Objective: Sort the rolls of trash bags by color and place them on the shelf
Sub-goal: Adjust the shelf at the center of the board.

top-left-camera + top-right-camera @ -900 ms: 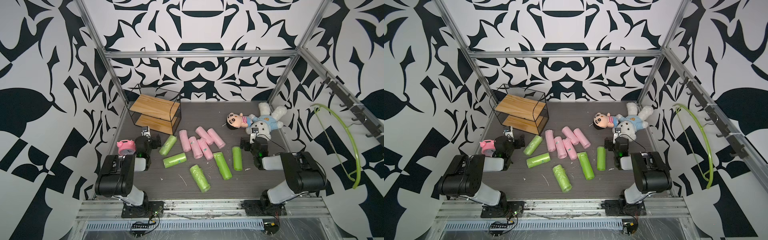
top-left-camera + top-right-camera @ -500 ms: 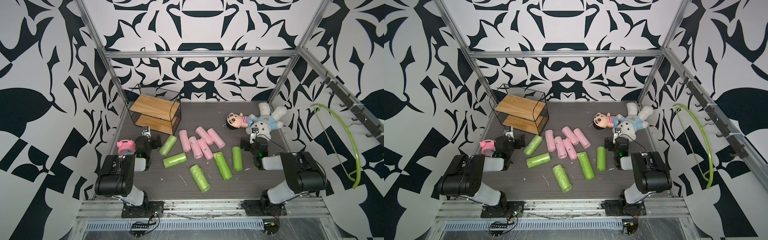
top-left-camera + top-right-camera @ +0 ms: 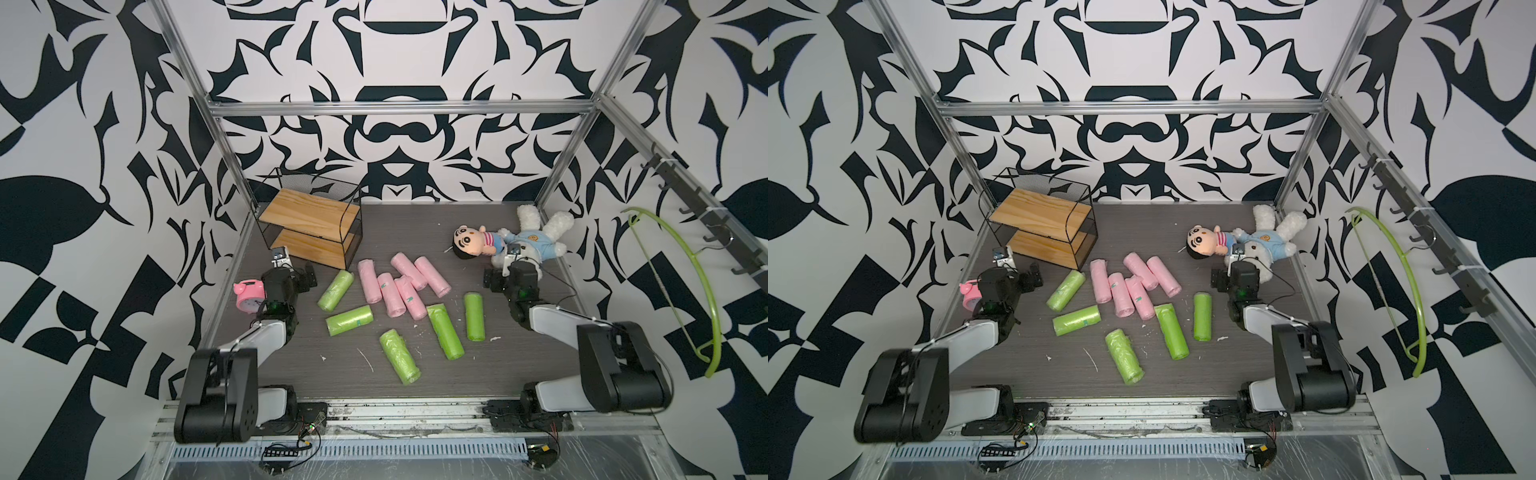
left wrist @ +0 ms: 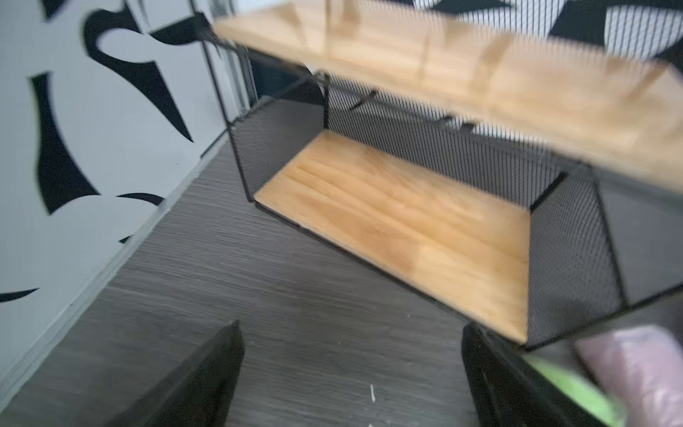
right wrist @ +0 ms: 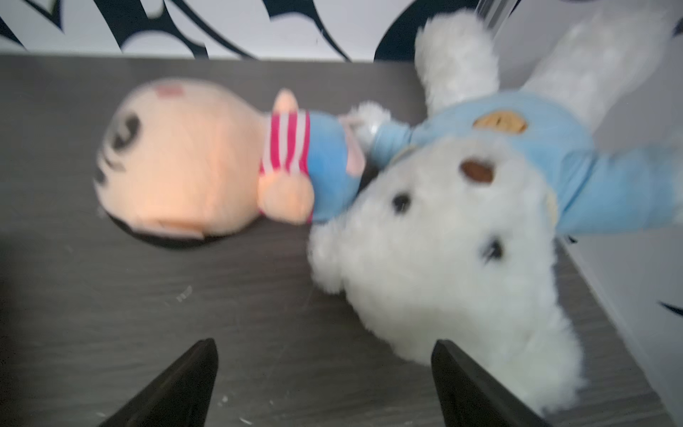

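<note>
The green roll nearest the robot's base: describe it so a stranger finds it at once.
On the dark table, five pink rolls lie bunched in the middle, with green rolls scattered around them. The green roll meant lies alone on the side toward the robot's base. It is nearer the front rail than any other roll and touches none.

Bright even light, soft shadows, sharp top views, both wrist views motion-blurred
</note>
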Controlling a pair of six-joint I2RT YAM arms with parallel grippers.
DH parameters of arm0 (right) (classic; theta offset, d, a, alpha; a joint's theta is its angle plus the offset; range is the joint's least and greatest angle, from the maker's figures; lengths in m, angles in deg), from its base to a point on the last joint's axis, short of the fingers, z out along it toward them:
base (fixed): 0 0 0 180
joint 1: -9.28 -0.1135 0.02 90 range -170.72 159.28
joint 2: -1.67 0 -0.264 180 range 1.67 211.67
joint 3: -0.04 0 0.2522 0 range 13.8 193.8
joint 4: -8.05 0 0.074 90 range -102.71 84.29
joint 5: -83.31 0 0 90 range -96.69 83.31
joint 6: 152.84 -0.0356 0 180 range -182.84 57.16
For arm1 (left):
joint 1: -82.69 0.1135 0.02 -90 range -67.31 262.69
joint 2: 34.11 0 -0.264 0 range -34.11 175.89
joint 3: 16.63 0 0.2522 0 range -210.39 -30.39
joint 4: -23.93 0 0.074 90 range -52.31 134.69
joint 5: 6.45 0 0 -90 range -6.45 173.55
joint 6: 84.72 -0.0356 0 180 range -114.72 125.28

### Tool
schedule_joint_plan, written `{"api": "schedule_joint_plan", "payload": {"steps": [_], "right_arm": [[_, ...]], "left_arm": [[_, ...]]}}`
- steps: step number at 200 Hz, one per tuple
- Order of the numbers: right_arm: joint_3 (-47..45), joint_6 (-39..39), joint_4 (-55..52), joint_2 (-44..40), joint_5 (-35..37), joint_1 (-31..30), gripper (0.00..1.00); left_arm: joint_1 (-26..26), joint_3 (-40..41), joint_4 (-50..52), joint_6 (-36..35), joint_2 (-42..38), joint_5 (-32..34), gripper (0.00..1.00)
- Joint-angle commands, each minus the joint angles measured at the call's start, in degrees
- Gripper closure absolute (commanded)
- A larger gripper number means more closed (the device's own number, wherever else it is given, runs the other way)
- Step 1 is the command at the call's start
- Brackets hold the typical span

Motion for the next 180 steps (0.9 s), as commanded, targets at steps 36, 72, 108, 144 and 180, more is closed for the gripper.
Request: {"api": "schedule_joint_plan", "payload": {"steps": [36,72,108,144,180], "right_arm": [[16.06,-1.63,-23.61,-15.62,0.5,-11.25,0.04],[25.56,-1.49,-30.24,-11.61,-8.03,-19.14,0.05],[28.64,-1.27,-32.59,-8.52,-11.49,-23.23,0.06],[26.52,-3.71,-30.67,-7.98,-13.81,-23.89,0.06],[25.41,-4.75,-30.71,-8.25,-14.4,-24.56,0.07]], "left_arm": [[-1.57,-10.33,20.09,16.06,-11.85,-16.67,0.03],[-7.65,-22.13,25.42,10.66,-1.83,-26.17,0.1],[-11.99,-31.9,32.66,3.71,7.72,-25.59,0.21],[-15.12,-38.92,36.94,1.52,14.2,-23.72,0.46],[-18.02,-43.1,36.42,2.05,19.26,-19.35,0.55]]}}
